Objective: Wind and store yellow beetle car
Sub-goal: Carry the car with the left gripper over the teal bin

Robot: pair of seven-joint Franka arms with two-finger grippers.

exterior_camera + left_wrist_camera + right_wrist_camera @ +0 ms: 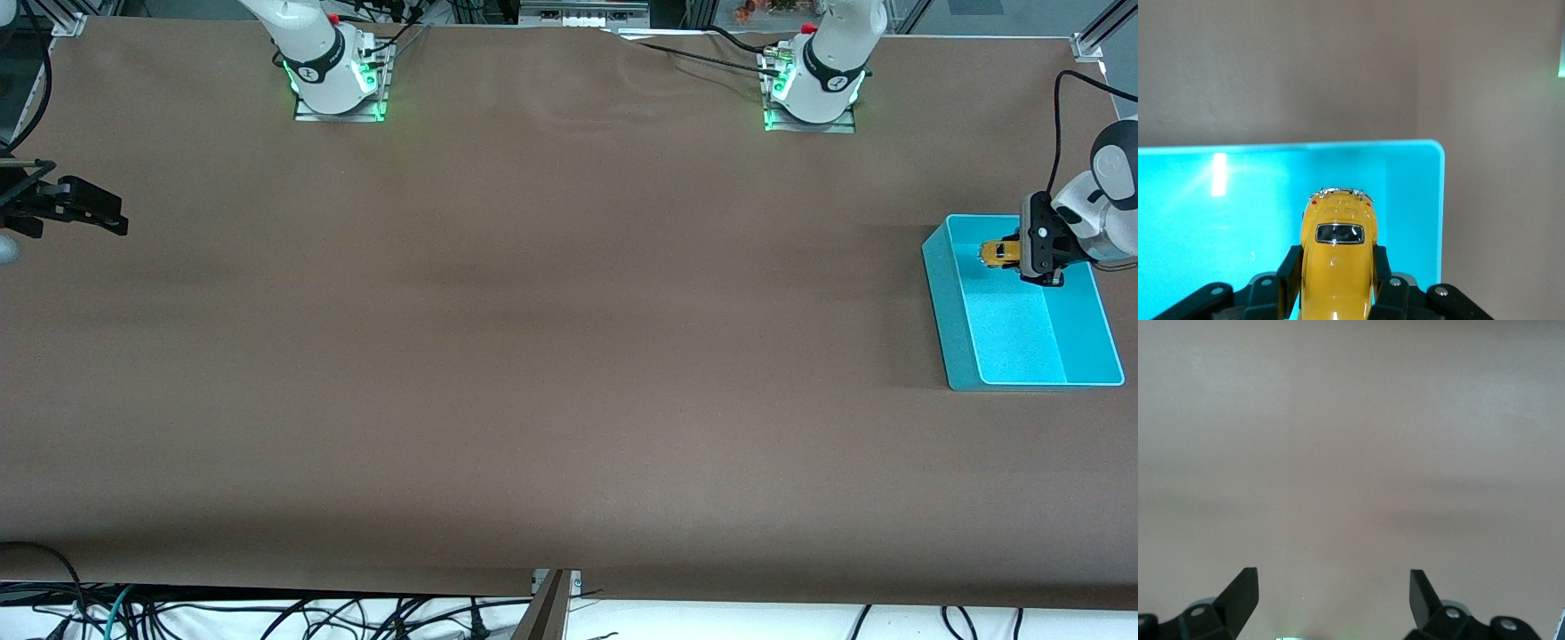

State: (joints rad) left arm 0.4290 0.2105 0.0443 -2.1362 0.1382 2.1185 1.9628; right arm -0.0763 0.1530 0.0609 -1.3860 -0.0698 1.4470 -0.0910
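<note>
Yellow beetle car: the small, glossy yellow beetle car (1337, 267), rounded in body with a dark window, is held above the open interior of the turquoise bin; in the front view the yellow beetle car (999, 252) shows just beside the gripper body, over the part of the bin farther from the front camera.

Left gripper: the left gripper (1337, 287) is clamped on the yellow beetle car, one black finger (1290, 277) pressed against each flank of the body; seen from the front, the left gripper (1022, 256) hangs over the bin at the left arm's end of the table.

Bin: a shallow rectangular turquoise plastic bin (948, 302) rests on the table, its long sides running toward the front camera; in the left wrist view a rounded corner of the bin (1435, 200) shows beside the car.

Table: a brown matte tabletop (551, 338) carries the bin and both arm bases.

Right gripper: the right gripper (111, 218) waits over the table's edge at the right arm's end, well apart from the bin; in the right wrist view the right gripper (1335, 590) has its two black fingers (1241, 593) spread apart with only bare brown surface between them.
</note>
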